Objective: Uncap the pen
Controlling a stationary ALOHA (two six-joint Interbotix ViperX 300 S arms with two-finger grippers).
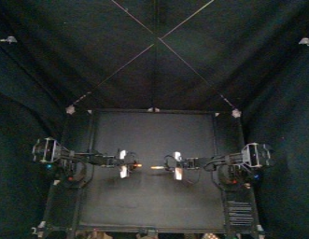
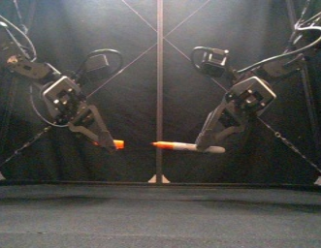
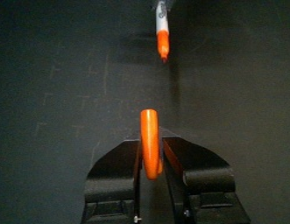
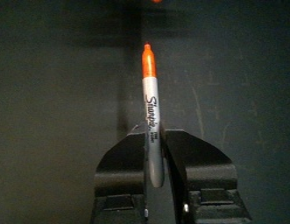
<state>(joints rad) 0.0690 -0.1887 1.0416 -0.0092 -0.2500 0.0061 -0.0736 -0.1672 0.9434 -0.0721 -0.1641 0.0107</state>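
The pen (image 2: 179,146) is in two pieces, and both are held in the air above the black table (image 2: 160,221), about over its middle. The cap is already off.

The left gripper (image 2: 109,142) comes down from the left side and its jaws are pressed together on the orange cap (image 2: 118,144). In the left wrist view the cap (image 3: 150,144) stands out straight between the two black jaws, with its rounded back end in sight between them and its open end free. In this view the left gripper (image 3: 150,162) has no gap on either side of the cap.

The right gripper (image 2: 212,148) comes down from the right side and is clamped on the grey barrel of the pen. In the right wrist view the pen (image 4: 150,109) points away from the right gripper (image 4: 151,144), with black print along the barrel and the orange tip (image 4: 146,55) bare at the far end.

From the front, the cap and the tip face each other at nearly the same height, in one line, but they do not touch; a clear gap is between them. The left wrist view shows the same: the pen (image 3: 164,33) is beyond the cap, apart from it.

From above, the left gripper (image 1: 123,165) and the right gripper (image 1: 178,166) are near one another, and the pen (image 1: 161,167) is only a thin light line between them.
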